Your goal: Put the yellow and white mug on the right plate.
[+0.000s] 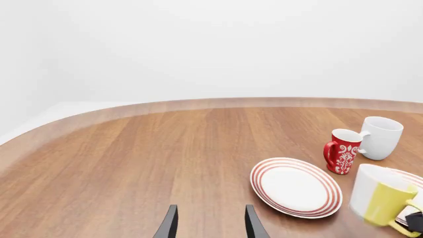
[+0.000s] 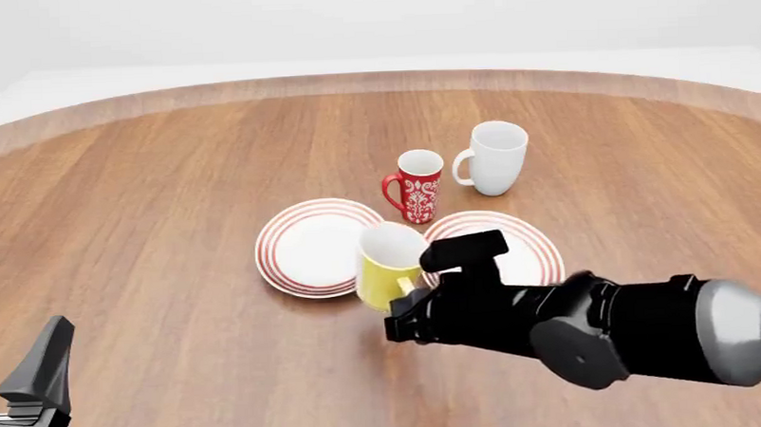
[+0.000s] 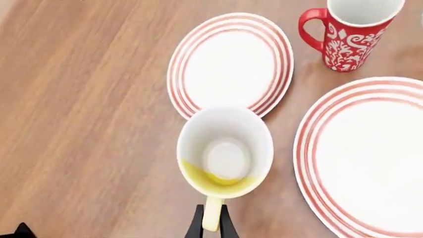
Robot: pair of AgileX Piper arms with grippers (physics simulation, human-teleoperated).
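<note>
The yellow and white mug (image 2: 389, 265) is between the two ringed plates, near the right plate's (image 2: 524, 256) left rim. My right gripper (image 3: 211, 225) is shut on the mug's yellow handle (image 3: 211, 218). The wrist view looks down into its white inside (image 3: 226, 148), with the right plate (image 3: 370, 163) beside it. The frames do not show whether the mug rests on the table. In the left wrist view the mug (image 1: 380, 198) leans a little. My left gripper (image 1: 211, 225) is open and empty, low at the near left (image 2: 32, 387).
The left plate (image 2: 309, 246) lies just left of the mug. A red mug with white pattern (image 2: 417, 186) and an all-white mug (image 2: 496, 157) stand behind the plates. My right arm (image 2: 612, 329) covers the right plate's near part. The table's rounded edge (image 2: 376, 81) runs far behind.
</note>
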